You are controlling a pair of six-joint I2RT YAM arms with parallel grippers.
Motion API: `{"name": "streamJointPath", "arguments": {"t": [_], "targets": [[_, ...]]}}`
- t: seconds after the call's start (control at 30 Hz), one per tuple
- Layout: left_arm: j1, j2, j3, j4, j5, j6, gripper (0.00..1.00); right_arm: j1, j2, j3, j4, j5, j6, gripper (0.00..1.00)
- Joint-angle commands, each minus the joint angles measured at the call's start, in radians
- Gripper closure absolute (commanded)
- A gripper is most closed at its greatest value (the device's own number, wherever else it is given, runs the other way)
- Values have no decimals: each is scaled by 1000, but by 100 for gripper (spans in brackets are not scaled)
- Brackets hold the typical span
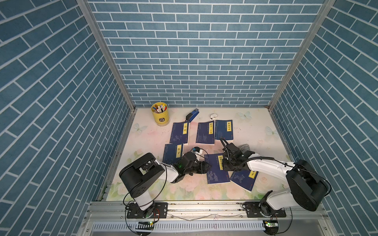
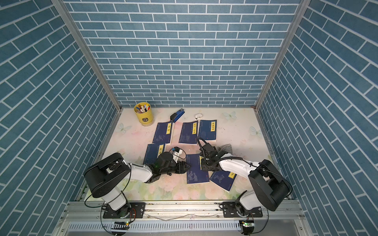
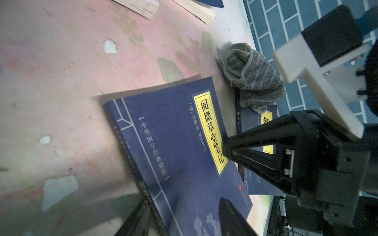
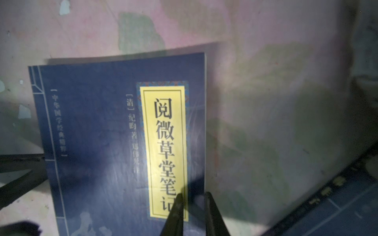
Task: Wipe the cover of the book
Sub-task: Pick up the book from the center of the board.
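The book (image 1: 216, 171) lies flat. Your left tool (image 1: 208, 166) straddles its spine edge, jaws apart. Your right tool (image 4: 193, 196) sits at the opposite edge, jaws nearly together; you cannot tell whether it pinches the cover. The grey cloth (image 3: 253, 79) lies just past the book's far corner, ungrasped. Pin the spine side, then fetch it. The yellow label reads 阅微草堂笔记, with 纪昀 著 beside it.

right tool (image 4: 193, 206) over book (image 1: 215, 173), left tool (image 1: 209, 166) beside, cloth (image 1: 244, 146) behind
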Motion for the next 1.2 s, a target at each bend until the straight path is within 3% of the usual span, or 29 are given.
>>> {"name": "streamJointPath", "arguments": {"t": [0.0,0.27,0.6,0.83,1.17], "targets": [[-20,62,16,35,113,-48,48,25,32,-18,-23,-44,28,82],[78,73,107,7,136,-19,61,26,67,56,15,-33,14,82],[213,95,241,-177,100,121,66,25,196,243,6,30,-18,78],[224,79,309,-344,20,214,40,26,169,265,-33,102,-7,62],[224,18,319,-543,-126,309,30,26,191,229,42,80,32,59]]}}
